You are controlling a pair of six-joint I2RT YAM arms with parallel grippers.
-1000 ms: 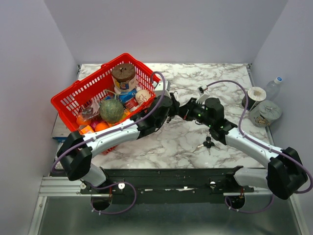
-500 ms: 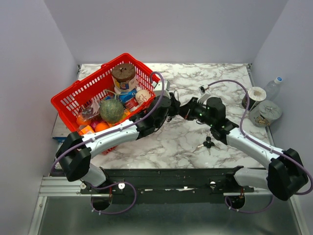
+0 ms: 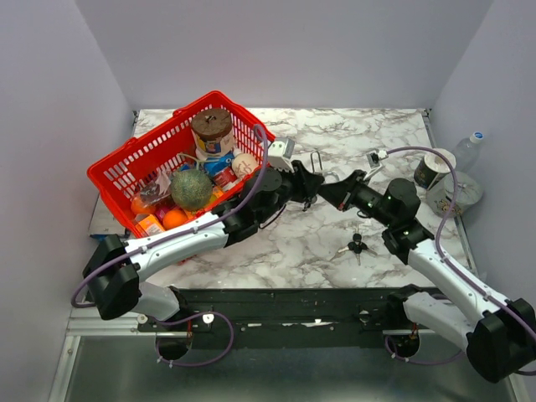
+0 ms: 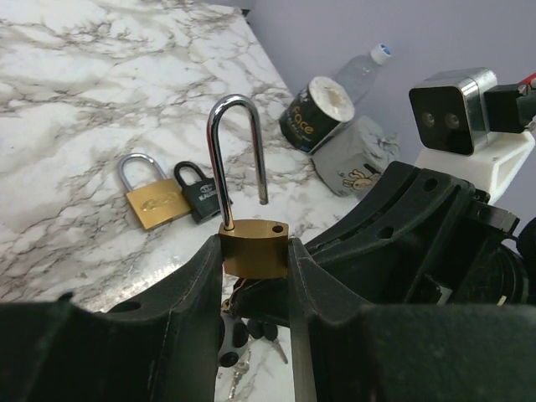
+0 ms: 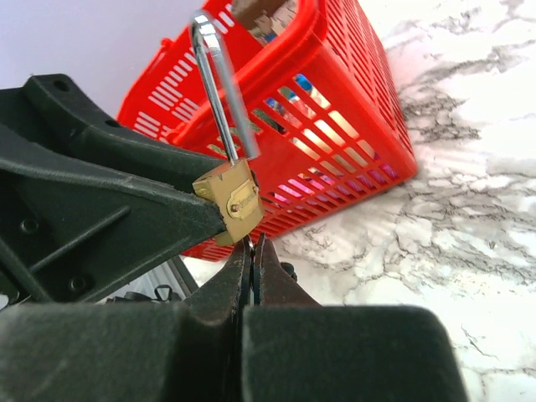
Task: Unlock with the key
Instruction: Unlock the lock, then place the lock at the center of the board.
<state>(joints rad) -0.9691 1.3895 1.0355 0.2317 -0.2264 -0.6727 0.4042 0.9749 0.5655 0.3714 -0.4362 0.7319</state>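
Surface: marble table point(image 3: 377, 134), grey walls on three sides, arm bases along the bottom edge of the top view.
Change: over the last second the right arm has swung out toward the right of the frame, its elbow now well off its old spot. The left arm has stretched further toward the centre. The two tips still meet mid-frame.
Meaning: the shackle point(image 4: 237, 151) stands sprung, one leg seated in the body and the other hanging free above its hole. I read the lock as already open. What is left is likely just backing the key out.
Spare keys: a bunch point(image 3: 355, 244) lies flat on the marble at lower middle, under the right forearm and apart from both grippers.
Left gripper point(image 3: 310, 182): clamped on the brass padlock point(image 4: 254, 249), one finger on each flat side. The lock is held off the table with the shackle pointing up.
Right gripper point(image 3: 327, 191): fully closed, tips pressed at the padlock's underside. A thin metal sliver between them looks like the key point(image 5: 252, 245), but it is too small to be sure.
Pose: left arm reaches long from lower left to centre, right arm is bent and comes in from the right. The wrists face each other almost head-on.
Beyond: two other padlocks point(image 4: 167, 197) lie side by side on the marble.
Far: red basket point(image 3: 126, 163) at upper left, water bottle point(image 3: 469, 149) at the right edge.
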